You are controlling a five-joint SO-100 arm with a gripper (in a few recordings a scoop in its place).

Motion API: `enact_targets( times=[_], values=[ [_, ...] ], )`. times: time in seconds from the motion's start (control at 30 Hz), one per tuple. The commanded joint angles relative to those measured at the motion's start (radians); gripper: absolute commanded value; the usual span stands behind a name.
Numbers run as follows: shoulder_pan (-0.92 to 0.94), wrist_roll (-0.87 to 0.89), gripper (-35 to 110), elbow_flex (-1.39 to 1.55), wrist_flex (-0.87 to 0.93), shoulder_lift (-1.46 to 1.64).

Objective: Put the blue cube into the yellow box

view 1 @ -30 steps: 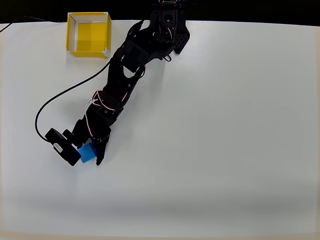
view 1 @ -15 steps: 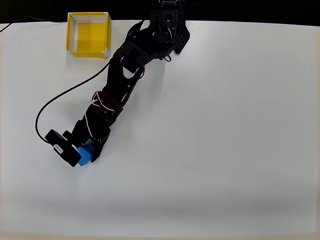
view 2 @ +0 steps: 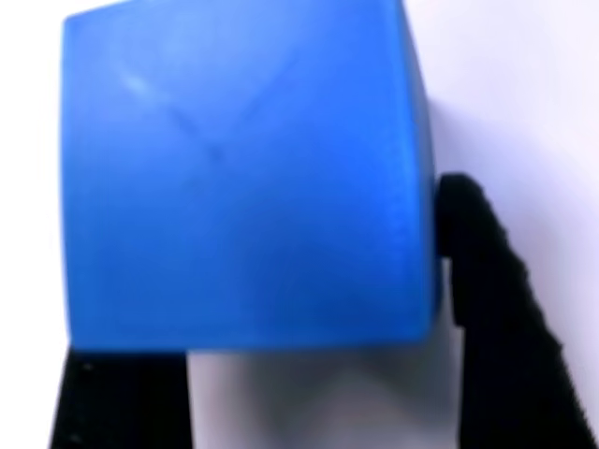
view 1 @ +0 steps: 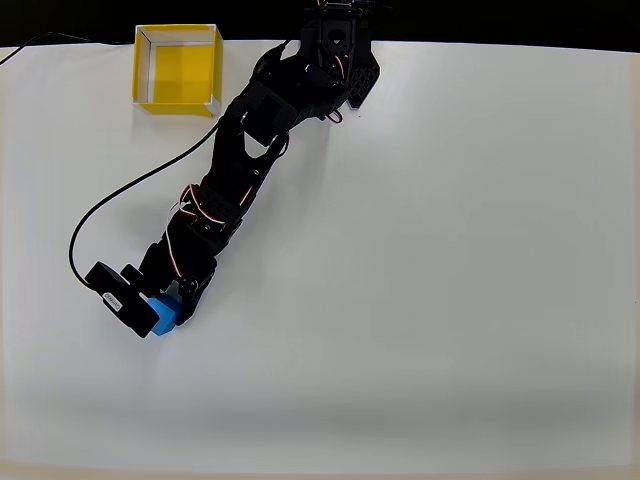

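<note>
Overhead view: yellow box (view 1: 178,65) empty; pincer (view 1: 166,313) grips blue cube (view 1: 165,311).

The blue cube (view 2: 243,178) looks smooth, matte plastic with faint diagonal creases; the table (view 1: 450,250) is plain matte white.

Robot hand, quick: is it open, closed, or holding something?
Hand: closed on the blue cube, with a finger pressed against the cube's side in the wrist view.
</note>
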Motion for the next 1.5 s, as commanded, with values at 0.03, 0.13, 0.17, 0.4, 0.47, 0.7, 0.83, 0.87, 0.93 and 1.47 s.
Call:
enact_targets(
  times=[0.03, 0.13, 0.17, 0.4, 0.47, 0.7, 0.83, 0.87, 0.93, 1.47],
  values=[
    [0.023, -0.014, 14, -0.092, 0.058, 0.290],
    [0.029, -0.006, 14, -0.092, 0.126, 0.396],
    [0.034, -0.003, 14, -0.092, 0.140, 0.428],
    [0.100, -0.002, 14, -0.091, 0.241, 0.611],
    [0.132, 0.008, 14, -0.109, 0.307, 0.663],
    [0.301, 0.040, 14, -0.204, 0.663, 0.828],
    [0.431, 0.061, 14, -0.253, 0.862, 0.893],
    [0.466, 0.066, 14, -0.259, 0.910, 0.910],
    [0.541, 0.074, 14, -0.259, 0.986, 0.945],
    [1.040, 0.046, 13, 0.003, 1.253, 1.173]
  ],
)
